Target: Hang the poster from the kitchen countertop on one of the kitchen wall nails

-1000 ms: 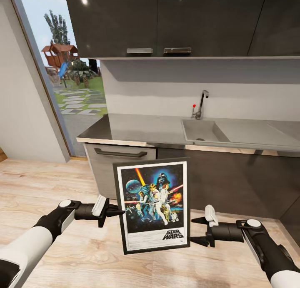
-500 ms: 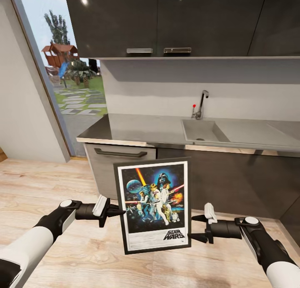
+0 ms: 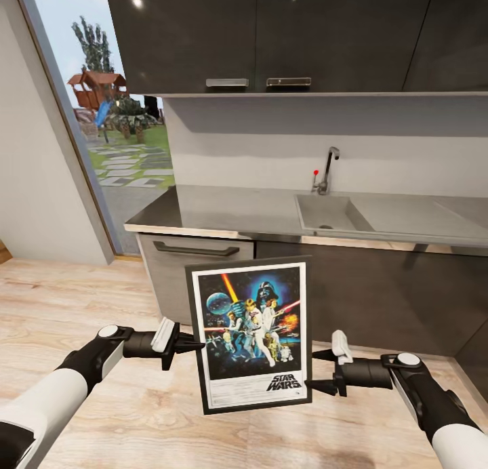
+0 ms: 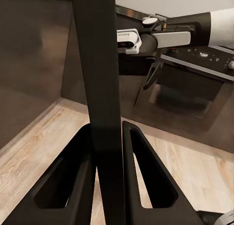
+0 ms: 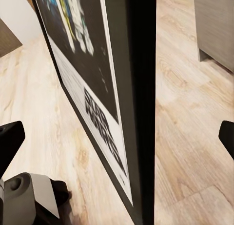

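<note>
The poster (image 3: pixel 251 333) hangs upright in front of the lower cabinets, above the wooden floor, its picture side facing me. My left gripper (image 3: pixel 193 345) is shut on its left edge; in the left wrist view the dark frame edge (image 4: pixel 97 64) runs between the two fingers (image 4: pixel 73 171). My right gripper (image 3: pixel 313 371) is open at the lower right edge. Its fingertips (image 5: pixel 9 137) stand wide apart on either side of the poster's edge (image 5: pixel 141 88) without touching it. Behind lies the grey kitchen countertop (image 3: pixel 230 211). The wall nails are out of view.
A sink (image 3: pixel 332 215) with a chrome tap (image 3: pixel 329 167) is set into the counter. Dark upper cabinets (image 3: pixel 271 35) hang above it, and a drawer with a handle (image 3: pixel 196 249) sits below. A glass opening (image 3: pixel 102 116) to the garden is at the left.
My right gripper has crept a little left and up, closer around the poster's right edge. The poster and the left gripper have barely moved.
</note>
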